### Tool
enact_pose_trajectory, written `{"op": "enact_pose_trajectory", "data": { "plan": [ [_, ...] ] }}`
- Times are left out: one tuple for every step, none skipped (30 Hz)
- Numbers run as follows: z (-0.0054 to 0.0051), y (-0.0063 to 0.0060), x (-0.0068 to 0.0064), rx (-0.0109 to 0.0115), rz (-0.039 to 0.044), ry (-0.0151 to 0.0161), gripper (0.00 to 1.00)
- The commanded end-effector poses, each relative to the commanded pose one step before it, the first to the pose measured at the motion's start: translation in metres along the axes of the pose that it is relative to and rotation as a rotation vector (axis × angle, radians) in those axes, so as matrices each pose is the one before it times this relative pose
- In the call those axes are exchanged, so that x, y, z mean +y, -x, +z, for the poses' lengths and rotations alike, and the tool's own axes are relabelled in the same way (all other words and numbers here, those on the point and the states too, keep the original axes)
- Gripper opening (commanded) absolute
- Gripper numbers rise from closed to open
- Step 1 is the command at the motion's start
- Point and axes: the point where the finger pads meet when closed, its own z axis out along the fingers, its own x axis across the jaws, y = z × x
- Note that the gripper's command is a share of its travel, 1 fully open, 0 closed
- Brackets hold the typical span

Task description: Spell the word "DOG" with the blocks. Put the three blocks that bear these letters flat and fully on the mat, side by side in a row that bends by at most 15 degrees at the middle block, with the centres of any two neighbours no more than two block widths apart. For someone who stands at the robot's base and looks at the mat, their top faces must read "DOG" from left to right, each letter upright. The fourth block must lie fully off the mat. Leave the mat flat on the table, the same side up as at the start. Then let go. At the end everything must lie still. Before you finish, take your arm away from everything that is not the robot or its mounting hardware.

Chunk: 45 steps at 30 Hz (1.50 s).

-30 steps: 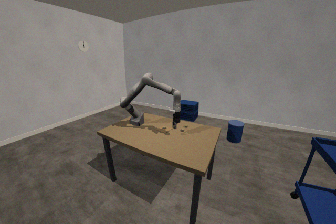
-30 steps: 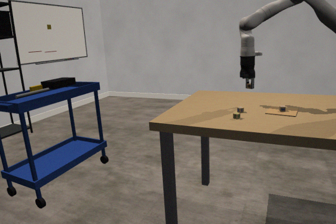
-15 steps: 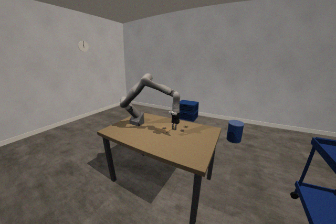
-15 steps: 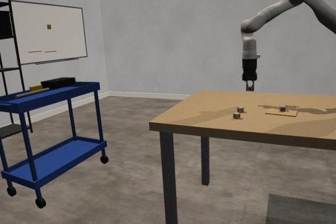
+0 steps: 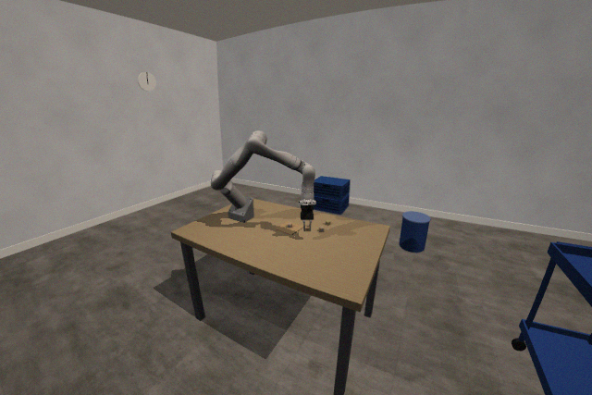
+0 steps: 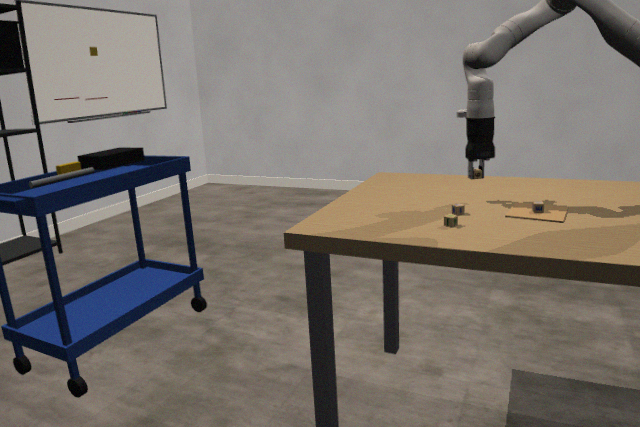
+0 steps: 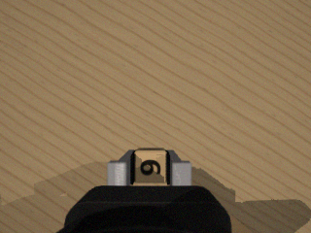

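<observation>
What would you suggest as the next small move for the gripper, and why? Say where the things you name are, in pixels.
I would probably tilt the held block (image 5: 306, 227) (image 6: 478, 173) (image 7: 152, 168) and lower it to the bare wood beside the mat (image 5: 291, 231) (image 6: 550, 216), to turn another face up. The gripper (image 5: 306, 226) (image 6: 476, 172) (image 7: 151, 161) grips it above bare wood, off to one side of the mat, where only one block (image 5: 289, 226) (image 6: 538, 207) sits.

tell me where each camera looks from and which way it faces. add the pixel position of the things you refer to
Top: raised off one side of the table (image 5: 287, 256) (image 6: 361, 215) (image 7: 146, 73), angled slightly down across it; shows the arm (image 5: 282, 157) (image 6: 527, 19), its base (image 5: 248, 215) and gripper (image 5: 306, 228) (image 6: 476, 175) (image 7: 151, 161).
Exterior: beside the table, facing across it toward the walls; shows the upper arm's bend, forearm and gripper, base out of frame.
Wrist: on the arm's end, facing down; shows the gripper's body and fingers around a block (image 6: 478, 173) (image 7: 151, 167).
Shared: top and exterior both show the blue cart (image 5: 569, 268) (image 6: 113, 185).
</observation>
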Motion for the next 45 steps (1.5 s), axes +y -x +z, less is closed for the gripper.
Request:
{"op": "enact_pose_trajectory", "data": {
  "plan": [
    [0.00259, -0.00213, -0.00084, -0.00031, -0.06657, 0.00551, 0.49],
    [0.00063, 0.00045, 0.00047, -0.00116, -0.03376, -0.00014, 0.49],
    [0.00058, 0.00046, 0.00046, -0.00116, -0.03185, -0.00018, 0.49],
    [0.00052, 0.00046, 0.00044, -0.00115, -0.02983, -0.00021, 0.49],
    [0.00047, 0.00046, 0.00042, -0.00111, -0.02774, -0.00023, 0.49],
    [0.00042, 0.00044, 0.00039, -0.00107, -0.02557, -0.00025, 0.49],
    [0.00000, 0.00000, 0.00000, 0.00000, 0.00000, 0.00000, 0.49],
    [0.00000, 0.00000, 0.00000, 0.00000, 0.00000, 0.00000, 0.49],
    [0.00037, 0.00043, 0.00036, -0.00101, -0.02336, -0.00026, 0.49],
    [0.00032, 0.00040, 0.00033, -0.00094, -0.02112, -0.00026, 0.49],
    [0.00028, 0.00037, 0.00029, -0.00086, -0.01886, -0.00025, 0.49],
    [0.00024, 0.00034, 0.00026, -0.00077, -0.01662, -0.00024, 0.49],
    [0.00021, 0.00030, 0.00023, -0.00068, -0.01441, -0.00022, 0.49],
    [0.00017, 0.00026, 0.00019, -0.00059, -0.01226, -0.00020, 0.49],
    [0.00014, 0.00022, 0.00016, -0.00050, -0.01020, -0.00017, 0.49],
    [0.00011, 0.00018, 0.00013, -0.00040, -0.00824, -0.00015, 0.49],
    [0.00009, 0.00014, 0.00010, -0.00032, -0.00642, -0.00012, 0.49],
    [0.00006, 0.00011, 0.00007, -0.00024, -0.00477, -0.00009, 0.49],
    [0.00004, 0.00007, 0.00005, -0.00016, -0.00331, -0.00006, 0.49],
    [0.00003, 0.00005, 0.00003, -0.00010, -0.00208, -0.00004, 0.49],
    [0.00001, 0.00003, 0.00002, -0.00006, -0.00110, -0.00002, 0.49],
    [0.00001, 0.00001, 0.00001, -0.00002, -0.00042, -0.00001, 0.49],
    [0.00000, 0.00000, 0.00000, 0.00000, -0.00006, 0.00000, 0.49],
    [0.00000, 0.00000, 0.00000, 0.00000, 0.00000, 0.00000, 0.49],
    [0.00000, 0.00000, 0.00000, 0.00000, 0.00000, 0.00000, 0.49],
    [0.00000, 0.00000, 0.00000, 0.00000, 0.00000, -0.00003, 0.49],
    [0.00001, 0.00000, 0.00000, 0.00002, 0.00001, -0.00021, 0.49],
    [0.00001, 0.00000, 0.00000, 0.00005, 0.00002, -0.00056, 0.49],
    [0.00002, -0.00001, -0.00001, 0.00010, 0.00004, -0.00105, 0.49],
    [0.00004, -0.00001, -0.00001, 0.00016, 0.00006, -0.00169, 0.49],
    [0.00006, -0.00001, -0.00002, 0.00022, 0.00008, -0.00245, 0.49],
    [0.00007, -0.00002, -0.00002, 0.00029, 0.00010, -0.00331, 0.49],
    [0.00009, -0.00002, -0.00003, 0.00035, 0.00012, -0.00427, 0.49],
    [0.00010, -0.00002, -0.00003, 0.00040, 0.00013, -0.00530, 0.49],
    [0.00011, -0.00003, -0.00004, 0.00043, 0.00013, -0.00640, 0.49],
    [0.00012, -0.00003, -0.00004, 0.00043, 0.00012, -0.00754, 0.49],
    [0.00012, -0.00003, -0.00004, 0.00039, 0.00010, -0.00871, 0.49],
    [0.00010, -0.00002, -0.00003, 0.00031, 0.00005, -0.00989, 0.49],
    [0.00008, -0.00002, -0.00002, 0.00018, -0.00002, -0.01106, 0.49],
    [0.00005, -0.00001, -0.00001, -0.00001, -0.00011, -0.01222, 0.49],
    [0.00000, 0.00000, 0.00000, 0.00000, 0.00000, 0.00000, 0.49],
    [0.00000, 0.00000, 0.00000, 0.00000, 0.00000, 0.00000, 0.49],
    [0.00000, 0.00000, 0.00001, -0.00026, -0.00024, -0.01334, 0.49],
    [-0.00006, 0.00002, 0.00004, -0.00058, -0.00039, -0.01440, 0.49],
    [-0.00014, 0.00003, 0.00008, -0.00098, -0.00057, -0.01538, 0.49]
  ]
}}
